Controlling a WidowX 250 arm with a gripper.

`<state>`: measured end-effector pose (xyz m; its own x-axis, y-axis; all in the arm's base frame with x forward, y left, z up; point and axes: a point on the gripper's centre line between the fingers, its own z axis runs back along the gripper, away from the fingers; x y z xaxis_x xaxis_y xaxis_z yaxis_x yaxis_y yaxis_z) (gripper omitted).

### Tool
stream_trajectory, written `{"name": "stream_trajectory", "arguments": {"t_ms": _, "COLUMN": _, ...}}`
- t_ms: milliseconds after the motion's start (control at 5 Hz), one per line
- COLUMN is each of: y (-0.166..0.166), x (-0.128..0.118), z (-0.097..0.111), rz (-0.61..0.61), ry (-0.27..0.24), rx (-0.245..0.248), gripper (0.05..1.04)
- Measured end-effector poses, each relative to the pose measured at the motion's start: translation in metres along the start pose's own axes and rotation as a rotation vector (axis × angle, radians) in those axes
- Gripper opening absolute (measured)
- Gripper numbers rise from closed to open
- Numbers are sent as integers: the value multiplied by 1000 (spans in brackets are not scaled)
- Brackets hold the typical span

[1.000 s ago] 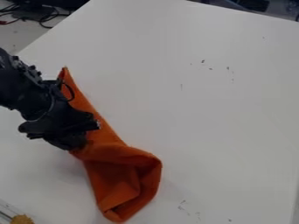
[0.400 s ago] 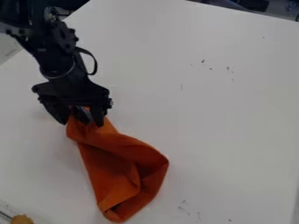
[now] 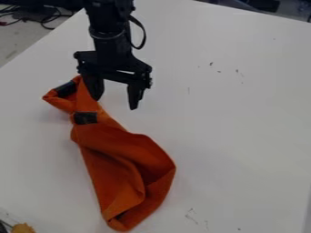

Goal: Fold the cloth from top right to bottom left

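Observation:
The black gripper (image 3: 115, 101) is at the upper left, its two fingers spread apart and pointing down, nothing between them. Its left finger is over or against the right edge of the cloth's upper part; the other is above bare table. The orange cloth (image 3: 115, 168) lies crumpled in a long strip from upper left to bottom centre-left, with a rounded fold bulging at its lower right. Two dark patches show on its upper part, and its top end bends out to the left.
The white table (image 3: 231, 123) carries small dark marks. A yellowish-brown object (image 3: 23, 228) sits at the bottom left corner. Cables (image 3: 52, 18) lie beyond the table's upper left edge.
The gripper has moved up and to the right, off the cloth it was on, and its fingers have come apart. The cloth's upper part, earlier covered or bunched at the gripper, now lies spread toward the upper left.

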<state>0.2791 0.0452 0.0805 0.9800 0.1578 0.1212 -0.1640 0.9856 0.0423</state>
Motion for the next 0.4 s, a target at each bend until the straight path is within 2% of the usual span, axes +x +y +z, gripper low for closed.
{"name": "stream_trajectory", "arguments": {"t_ms": 200, "y": -13, "x": 13, "z": -3, "rz": -24, "ry": 48, "rx": -4, "gripper": 1001}}
{"name": "stream_trajectory", "arguments": {"t_ms": 400, "y": -24, "x": 27, "z": -4, "rz": -32, "ry": 72, "rx": -3, "gripper": 1001}}
